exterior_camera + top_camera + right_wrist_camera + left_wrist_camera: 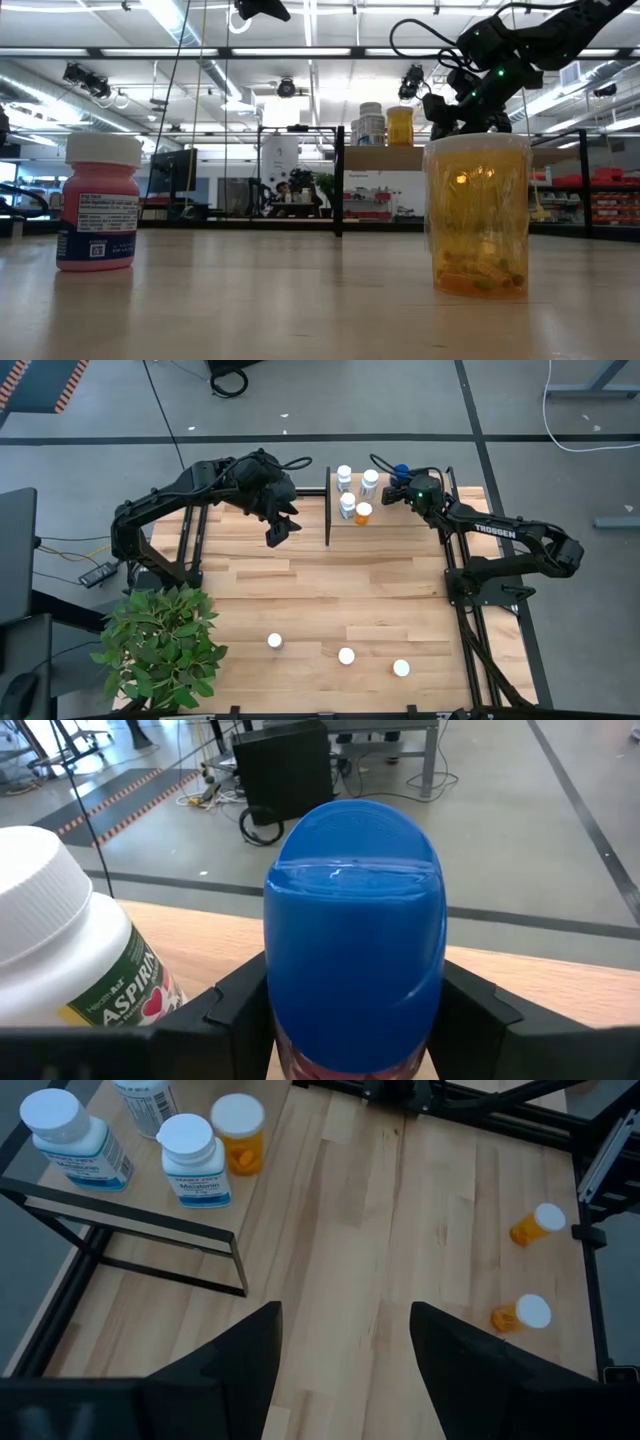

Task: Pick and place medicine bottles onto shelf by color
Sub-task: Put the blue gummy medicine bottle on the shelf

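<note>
The shelf [380, 510], a light-wood panel with black rails, stands at the table's far edge. On it are three white-capped pale bottles [347, 501] and one orange bottle [363, 513]. My right gripper [400, 480] is at the shelf's right end, shut on a blue-capped bottle [352, 910], beside a white aspirin bottle [60, 950]. My left gripper [345, 1350] hangs open over bare table left of the shelf [120, 1230]. Three more white-capped bottles [346, 656] stand near the table's near edge. The low view shows a pink one [97, 205] and an orange one [478, 215]. My right gripper pinches the blue-capped bottle between its two fingers [240, 1010], one on each side, just below the blue cap [350, 970]. The cap stands upright above the fingers. The bottle's lower body and whatever is under it are hidden by the gripper.
A green leafy plant [160, 645] fills the table's near left corner. A black upright rail [328, 505] marks the shelf's left end. Both arm bases stand on the table at left and right. Open tabletop lies in the middle [330, 580].
</note>
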Tool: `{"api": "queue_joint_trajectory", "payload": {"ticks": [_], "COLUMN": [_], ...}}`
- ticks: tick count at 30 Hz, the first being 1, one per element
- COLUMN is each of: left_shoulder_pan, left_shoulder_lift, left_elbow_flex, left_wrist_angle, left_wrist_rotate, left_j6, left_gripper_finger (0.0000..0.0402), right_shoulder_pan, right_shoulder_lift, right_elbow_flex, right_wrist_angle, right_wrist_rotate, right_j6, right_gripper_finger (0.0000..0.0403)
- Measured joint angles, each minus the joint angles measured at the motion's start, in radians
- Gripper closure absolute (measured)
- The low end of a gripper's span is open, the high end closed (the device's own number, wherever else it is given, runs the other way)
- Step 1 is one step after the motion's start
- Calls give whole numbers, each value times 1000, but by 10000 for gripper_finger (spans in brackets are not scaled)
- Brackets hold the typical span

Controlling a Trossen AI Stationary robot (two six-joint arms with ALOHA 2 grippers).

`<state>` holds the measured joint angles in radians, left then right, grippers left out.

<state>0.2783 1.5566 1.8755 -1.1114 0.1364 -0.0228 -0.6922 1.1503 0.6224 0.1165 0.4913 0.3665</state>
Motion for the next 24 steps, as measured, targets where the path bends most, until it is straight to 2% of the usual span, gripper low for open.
{"api": "queue_joint_trajectory", "payload": {"ticks": [24], "left_shoulder_pan": [-1], "left_shoulder_lift": [0], "left_elbow_flex": [0], "left_wrist_angle": [0], "left_wrist_rotate": [0], "left_j6": [-18], "left_gripper_finger": [182], "right_shoulder_pan": [0], "right_shoulder_lift": [-1], "right_elbow_flex": [2], "right_wrist_angle": [-34], "right_wrist_rotate": [16], "right_j6": [-12], "right_gripper_finger": [189]}}
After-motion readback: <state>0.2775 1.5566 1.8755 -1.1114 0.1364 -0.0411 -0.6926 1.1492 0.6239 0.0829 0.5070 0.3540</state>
